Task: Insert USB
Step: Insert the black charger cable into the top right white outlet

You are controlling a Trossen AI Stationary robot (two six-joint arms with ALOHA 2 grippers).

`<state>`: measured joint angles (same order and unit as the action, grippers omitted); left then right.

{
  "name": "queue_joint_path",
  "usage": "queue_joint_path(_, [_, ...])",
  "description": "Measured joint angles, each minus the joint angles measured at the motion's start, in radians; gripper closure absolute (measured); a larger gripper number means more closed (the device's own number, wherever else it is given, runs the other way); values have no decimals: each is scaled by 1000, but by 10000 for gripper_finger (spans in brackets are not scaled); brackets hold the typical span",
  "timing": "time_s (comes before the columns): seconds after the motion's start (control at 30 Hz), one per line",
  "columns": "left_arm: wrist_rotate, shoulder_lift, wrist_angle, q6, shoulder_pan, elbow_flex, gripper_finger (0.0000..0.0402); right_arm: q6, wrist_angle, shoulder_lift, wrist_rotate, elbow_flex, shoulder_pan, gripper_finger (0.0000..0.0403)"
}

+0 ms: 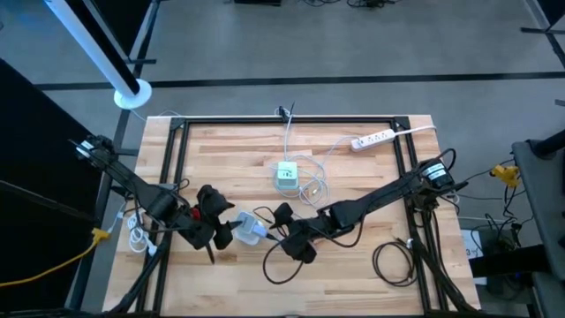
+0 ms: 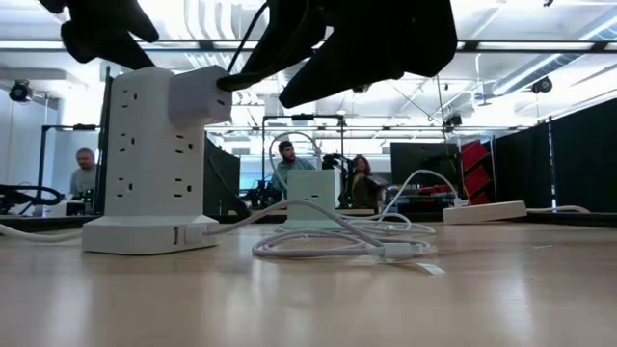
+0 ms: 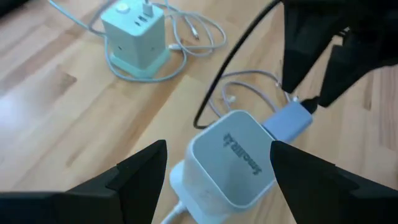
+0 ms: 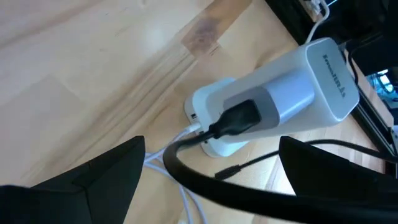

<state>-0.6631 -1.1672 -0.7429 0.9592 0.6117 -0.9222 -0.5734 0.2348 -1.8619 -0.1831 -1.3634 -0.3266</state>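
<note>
A white power tower (image 1: pixel 246 229) stands upright on its base on the wooden table (image 1: pixel 229 150). A grey-white adapter (image 4: pixel 283 102) is plugged into its side, and a black plug (image 4: pixel 239 118) with a black cable (image 4: pixel 186 171) sits in the adapter. My left gripper (image 3: pixel 219 148) is open, with both fingers to the left of the tower's top (image 3: pixel 233 158). My right gripper (image 4: pixel 211 142) is open and hovers just off the adapter and black plug. In the low view the tower (image 2: pixel 145 159) stands under both dark grippers.
A pale green charger cube (image 1: pixel 288 175) with coiled white cables (image 1: pixel 313 187) stands toward the table's far side. A white power strip (image 1: pixel 371 139) lies at the far right. A coil of black cable (image 1: pixel 395 262) lies near right. People sit beyond the table (image 2: pixel 289 159).
</note>
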Motion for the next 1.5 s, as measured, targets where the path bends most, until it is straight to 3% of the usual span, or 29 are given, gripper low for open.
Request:
queue_joint_path(0.43, [-184,8,-82,-5,0,0,127,77,-2,1,26,-2,-2,50])
queue_joint_path(0.77, [-246,8,-113,-4,0,0,127,110,19,38,35,-5,-4,50])
queue_joint_path(1.23, [-244,7,-112,58,0,1,127,211,372,18,34,-4,68,50])
queue_joint_path(1.5, [-234,7,-110,86,1,28,127,255,486,12,27,-4,127,50])
